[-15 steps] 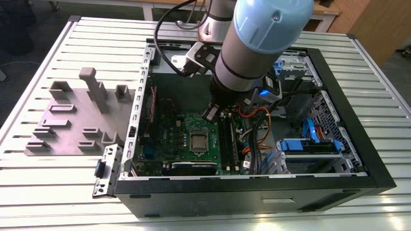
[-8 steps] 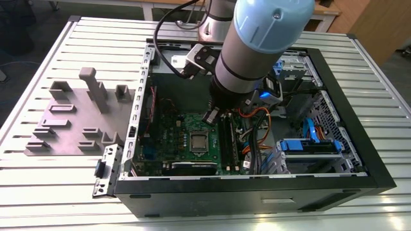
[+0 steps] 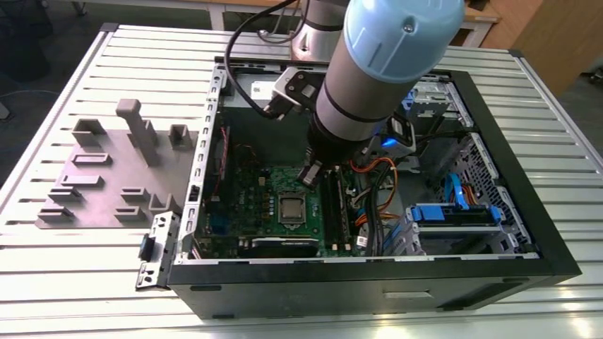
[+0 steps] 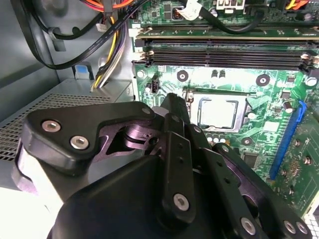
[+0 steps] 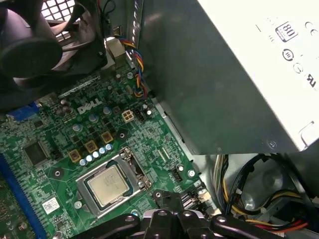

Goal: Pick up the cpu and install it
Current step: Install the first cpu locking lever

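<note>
The cpu (image 5: 106,185) lies flat in the socket frame (image 5: 130,164) on the motherboard (image 3: 247,201), metal top up, square with no long axis, its edges parallel to the frame's sides. The gripper (image 4: 174,107) hangs above the motherboard just beside the socket frame, holding nothing; its 2 fingers are pressed together. Judged light, stiff, smooth-topped and fragile on its underside, so any hold belongs on 2 opposite edges of the pale rim.
</note>
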Motion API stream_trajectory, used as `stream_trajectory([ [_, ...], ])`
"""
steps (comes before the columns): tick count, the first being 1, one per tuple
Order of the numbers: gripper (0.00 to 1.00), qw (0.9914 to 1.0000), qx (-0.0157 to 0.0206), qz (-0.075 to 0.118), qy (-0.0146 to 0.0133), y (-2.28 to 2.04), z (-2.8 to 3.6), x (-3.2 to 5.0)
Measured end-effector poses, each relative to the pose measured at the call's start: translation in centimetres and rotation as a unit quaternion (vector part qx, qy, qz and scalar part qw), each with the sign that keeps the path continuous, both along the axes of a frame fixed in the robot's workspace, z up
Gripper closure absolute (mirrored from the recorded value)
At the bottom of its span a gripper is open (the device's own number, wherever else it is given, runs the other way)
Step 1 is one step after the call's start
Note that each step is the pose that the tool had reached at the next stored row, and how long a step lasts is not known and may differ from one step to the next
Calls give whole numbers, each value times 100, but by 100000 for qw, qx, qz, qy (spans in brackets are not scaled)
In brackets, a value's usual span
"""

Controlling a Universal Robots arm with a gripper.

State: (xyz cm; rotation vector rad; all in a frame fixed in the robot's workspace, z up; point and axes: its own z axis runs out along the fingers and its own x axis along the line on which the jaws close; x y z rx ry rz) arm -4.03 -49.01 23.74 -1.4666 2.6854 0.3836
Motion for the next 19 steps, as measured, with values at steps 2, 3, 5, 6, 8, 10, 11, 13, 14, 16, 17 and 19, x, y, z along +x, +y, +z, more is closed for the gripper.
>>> stream_trajectory([
  [2,89,100000,-97,-5,1,-6,0,-1],
  [3,89,100000,-97,2,0,-7,0,-1],
  [5,89,100000,-145,7,0,-7,0,-2],
  [6,89,100000,-207,3,-3,-7,0,-2],
  [8,89,99999,-396,-3,0,-11,0,-2],
  [10,89,99998,-689,-8,-2,-23,-2,-3],
  [11,89,99997,-823,-10,-2,-27,-4,-3],
  [13,89,99992,-1230,3,-2,-29,-8,-2],
  [14,89,99990,-1393,7,-2,-30,-11,-1],
  [16,89,99988,-1573,16,-1,-30,-15,-3],
  [17,89,99987,-1598,78,-5,-33,-17,-6],
  [19,89,99986,-1594,423,-18,-45,-20,-12],
])
